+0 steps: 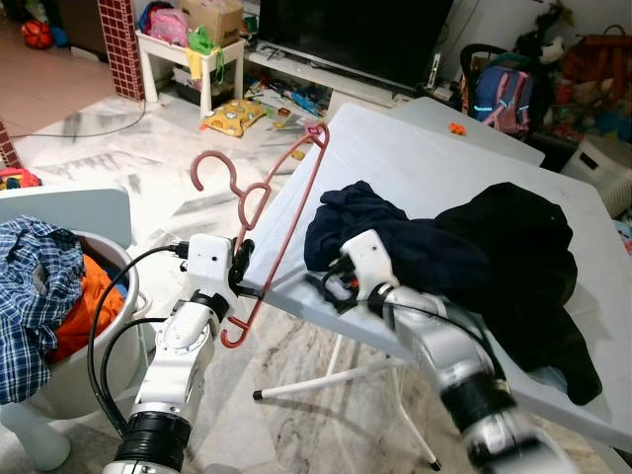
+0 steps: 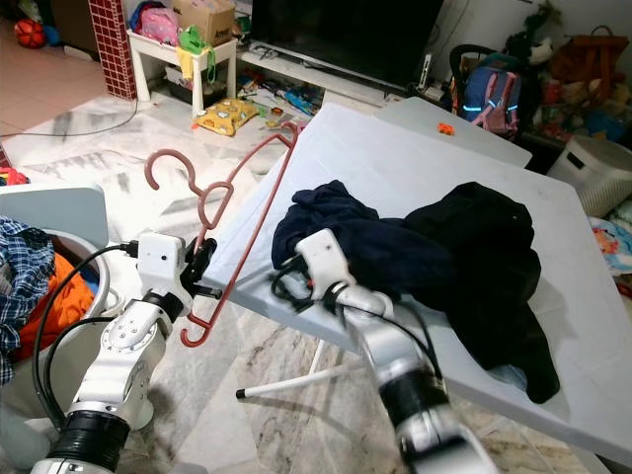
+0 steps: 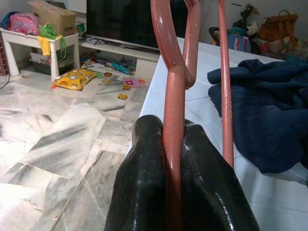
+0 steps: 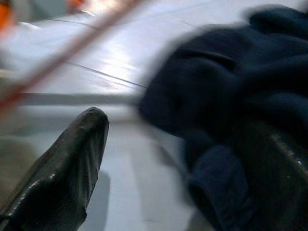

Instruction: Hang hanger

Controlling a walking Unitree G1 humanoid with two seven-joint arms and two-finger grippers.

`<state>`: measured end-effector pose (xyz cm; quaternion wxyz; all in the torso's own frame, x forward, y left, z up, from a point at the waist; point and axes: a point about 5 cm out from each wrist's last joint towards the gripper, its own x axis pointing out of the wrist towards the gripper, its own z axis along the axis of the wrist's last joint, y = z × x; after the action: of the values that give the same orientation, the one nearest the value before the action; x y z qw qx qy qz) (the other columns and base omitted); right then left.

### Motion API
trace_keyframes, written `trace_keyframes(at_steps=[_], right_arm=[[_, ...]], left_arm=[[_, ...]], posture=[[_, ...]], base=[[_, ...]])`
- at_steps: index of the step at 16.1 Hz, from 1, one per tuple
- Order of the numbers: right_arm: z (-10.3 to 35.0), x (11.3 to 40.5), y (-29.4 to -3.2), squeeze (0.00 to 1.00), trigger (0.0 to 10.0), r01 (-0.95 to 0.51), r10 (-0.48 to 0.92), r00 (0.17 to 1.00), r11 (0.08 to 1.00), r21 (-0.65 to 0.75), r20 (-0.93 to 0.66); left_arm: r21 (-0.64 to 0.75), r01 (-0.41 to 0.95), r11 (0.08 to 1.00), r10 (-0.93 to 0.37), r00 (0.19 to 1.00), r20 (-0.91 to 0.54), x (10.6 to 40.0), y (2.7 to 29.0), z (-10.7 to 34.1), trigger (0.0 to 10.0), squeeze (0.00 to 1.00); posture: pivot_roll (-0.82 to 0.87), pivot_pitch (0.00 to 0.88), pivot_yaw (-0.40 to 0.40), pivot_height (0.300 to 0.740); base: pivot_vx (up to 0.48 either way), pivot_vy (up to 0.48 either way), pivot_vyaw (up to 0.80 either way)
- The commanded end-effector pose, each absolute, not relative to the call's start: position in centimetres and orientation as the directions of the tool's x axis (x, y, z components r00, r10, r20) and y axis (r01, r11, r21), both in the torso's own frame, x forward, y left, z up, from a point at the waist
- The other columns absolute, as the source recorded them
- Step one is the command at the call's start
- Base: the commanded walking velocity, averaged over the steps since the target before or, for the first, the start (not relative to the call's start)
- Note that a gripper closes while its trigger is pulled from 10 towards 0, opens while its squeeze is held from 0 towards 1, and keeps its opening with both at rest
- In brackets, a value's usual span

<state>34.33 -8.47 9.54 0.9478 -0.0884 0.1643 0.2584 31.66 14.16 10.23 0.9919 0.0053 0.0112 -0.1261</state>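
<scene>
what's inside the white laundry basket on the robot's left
The white basket holds a blue plaid shirt draped over its rim and orange fabric beneath it. Anything deeper is covered by those clothes.

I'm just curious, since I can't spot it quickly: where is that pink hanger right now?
The pink hanger is pinched in the left end effector, held up beside the grey table's left edge, near the dark blue garment.

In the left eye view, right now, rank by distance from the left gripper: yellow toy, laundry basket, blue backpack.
From the left gripper, shut on the pink hanger:
1. Laundry basket, at the robot's left.
2. Yellow toy, on the floor ahead.
3. Blue backpack, far right.
</scene>
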Motion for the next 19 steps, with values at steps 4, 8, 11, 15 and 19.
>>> trace_keyframes(at_steps=[4,8,11,15,19], right_arm=[[10.0,37.0,-14.7,0.9,10.0,-0.155,0.086,0.922,0.975,-0.157,-0.376],[13.2,38.8,-18.1,0.73,10.0,0.116,-0.145,0.964,0.983,-0.139,-0.222],[13.4,38.7,-17.6,0.66,10.0,0.037,-0.06,0.985,0.989,-0.143,-0.163],[12.4,35.0,-19.6,0.0,10.0,-0.088,0.081,0.996,0.984,-0.158,-0.047],[14.0,29.1,-20.5,0.0,10.0,-0.298,0.314,0.947,0.94,-0.164,0.076]], left_arm=[[0.01,0.264,0.965,-0.264,0.965,-0.006,32.0,13.3,10.7,10.0,0.0],[0.004,0.272,0.962,-0.272,0.962,-0.004,32.1,12.8,10.7,10.0,0.0],[0.003,0.274,0.962,-0.274,0.962,-0.002,32.2,12.6,10.8,10.0,0.0],[0.07,0.396,0.915,-0.397,0.918,0.0,31.8,11.4,11.4,10.0,0.0],[0.169,0.52,0.837,-0.525,0.851,-0.018,31.3,9.8,11.5,10.0,0.0]], posture=[[0.33,0.0,-0.209,0.74],[0.33,0.0,-0.21,0.74],[0.33,0.0,-0.217,0.74],[0.3,0.0,-0.205,0.74],[0.25,0.0,-0.179,0.74]], base=[[0.0,0.0,0.0],[0.0,0.0,0.0],[0.0,0.0,0.0],[0.0,0.0,0.0],[0.0,0.0,0.0]])
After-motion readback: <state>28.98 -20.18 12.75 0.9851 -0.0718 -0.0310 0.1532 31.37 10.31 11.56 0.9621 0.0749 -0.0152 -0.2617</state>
